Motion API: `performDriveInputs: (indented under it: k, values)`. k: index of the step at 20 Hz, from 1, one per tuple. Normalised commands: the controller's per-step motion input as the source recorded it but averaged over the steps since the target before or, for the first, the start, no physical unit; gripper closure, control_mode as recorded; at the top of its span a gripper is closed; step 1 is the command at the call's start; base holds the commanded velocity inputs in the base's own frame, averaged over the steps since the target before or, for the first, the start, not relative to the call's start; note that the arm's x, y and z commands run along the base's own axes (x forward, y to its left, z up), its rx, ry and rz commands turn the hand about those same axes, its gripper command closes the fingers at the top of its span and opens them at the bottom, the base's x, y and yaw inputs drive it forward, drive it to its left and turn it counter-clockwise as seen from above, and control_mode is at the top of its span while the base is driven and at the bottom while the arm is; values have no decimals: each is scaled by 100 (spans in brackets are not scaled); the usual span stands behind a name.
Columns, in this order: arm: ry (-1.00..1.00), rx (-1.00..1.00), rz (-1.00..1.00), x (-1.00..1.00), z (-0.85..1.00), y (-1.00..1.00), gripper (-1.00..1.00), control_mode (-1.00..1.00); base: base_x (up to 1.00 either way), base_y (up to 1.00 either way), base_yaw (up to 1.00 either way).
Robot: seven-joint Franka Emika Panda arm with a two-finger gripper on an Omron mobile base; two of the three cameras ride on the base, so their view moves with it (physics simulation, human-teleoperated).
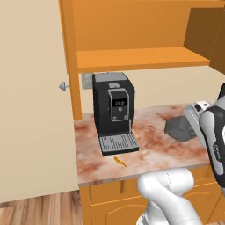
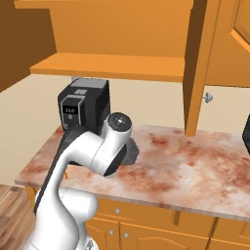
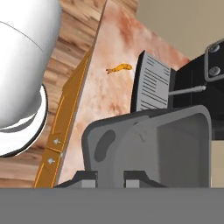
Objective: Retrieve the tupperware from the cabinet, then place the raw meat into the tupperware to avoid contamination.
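Observation:
The tupperware [image 3: 175, 148], a grey open box, is down at the marbled counter [image 1: 154, 149], right of the black coffee machine [image 1: 112, 107]. My gripper [image 3: 110, 177] is shut on its near rim, one finger on each side of the wall. I cannot tell whether the box rests on the counter or hangs just above it. In the left base view the tupperware [image 1: 179, 127] shows beside my forearm, and in the right base view the arm hides most of the tupperware [image 2: 132, 152]. The raw meat [image 1: 120, 161], a tiny orange sliver, lies in front of the machine's drip tray; the raw meat [image 3: 119, 68] is apart from the box. The cabinet [image 1: 140, 57] above stands open.
An open cabinet door with a round knob [image 2: 208, 97] hangs over the counter's right part. The counter's front edge [image 3: 72, 96] runs over the orange base cabinets. The coffee machine's drip tray [image 3: 151, 83] is close to the box.

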Motion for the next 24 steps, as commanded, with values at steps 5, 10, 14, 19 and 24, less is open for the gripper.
performDriveInputs:
  k: [5, 10, 14, 19, 24]
  values:
    - [1, 0, 0, 22, -37, 0, 100, -100, 0, 0, 0]
    - [0, -1, 0, 21, -37, 0, 100, -100, 0, 0, 0]
    - [3, 0, 0, 25, -39, 0, 100, -100, 0, 0, 0]
    - [1, 0, 0, 25, -31, 0, 100, -100, 0, 0, 0]
    - [0, -2, 0, 19, -29, 0, 100, -100, 0, 0, 0]
